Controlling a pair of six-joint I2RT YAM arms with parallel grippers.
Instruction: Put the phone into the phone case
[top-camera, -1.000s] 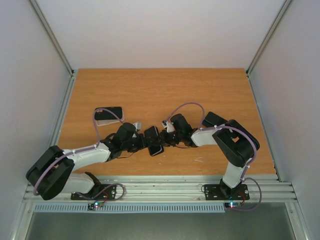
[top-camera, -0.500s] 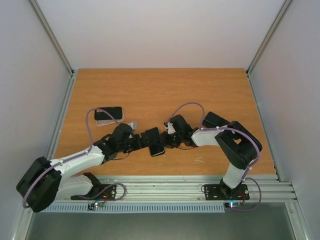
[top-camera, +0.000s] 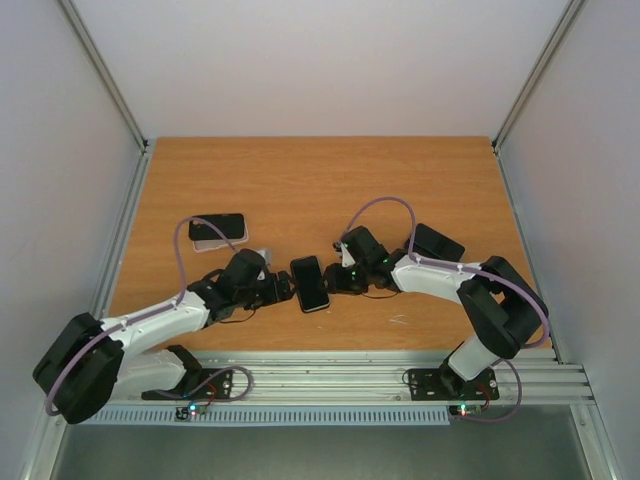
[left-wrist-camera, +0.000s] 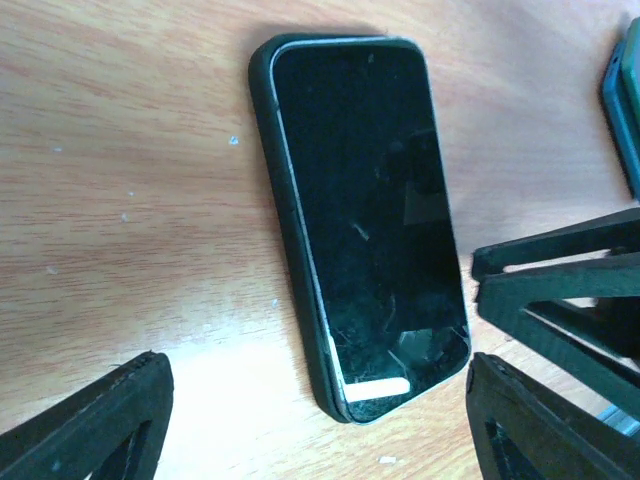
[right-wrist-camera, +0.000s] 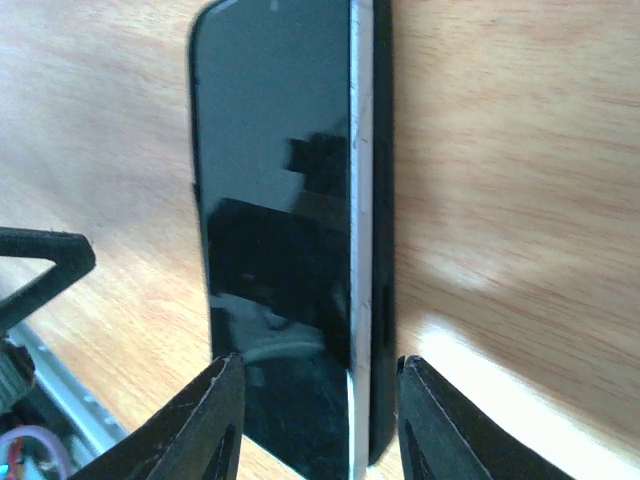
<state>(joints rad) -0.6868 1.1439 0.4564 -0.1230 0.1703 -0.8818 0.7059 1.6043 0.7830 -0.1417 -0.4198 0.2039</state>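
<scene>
The phone (top-camera: 310, 283) lies screen up on the wooden table, sitting in a black phone case (left-wrist-camera: 262, 120). Along one long side its silver edge (right-wrist-camera: 360, 250) shows above the case wall (right-wrist-camera: 382, 250). My left gripper (top-camera: 284, 288) is just left of it, open. In the left wrist view the phone's (left-wrist-camera: 365, 215) near end lies between the wide-apart fingertips (left-wrist-camera: 90, 420), touching neither. My right gripper (top-camera: 330, 280) is at the phone's right side, also open. In the right wrist view its fingers (right-wrist-camera: 440, 430) stand either side of the phone's (right-wrist-camera: 275, 250) end.
A second dark phone on a pale case (top-camera: 218, 230) lies at the back left. The right arm's fingers (left-wrist-camera: 560, 290) reach into the left wrist view at the right. The table's front edge and metal rails (top-camera: 320, 365) run beneath both arms.
The right gripper has gone from shut to open and backed off to the right. The left gripper has drawn back left. The phone, earlier covered by both, now lies uncovered.
</scene>
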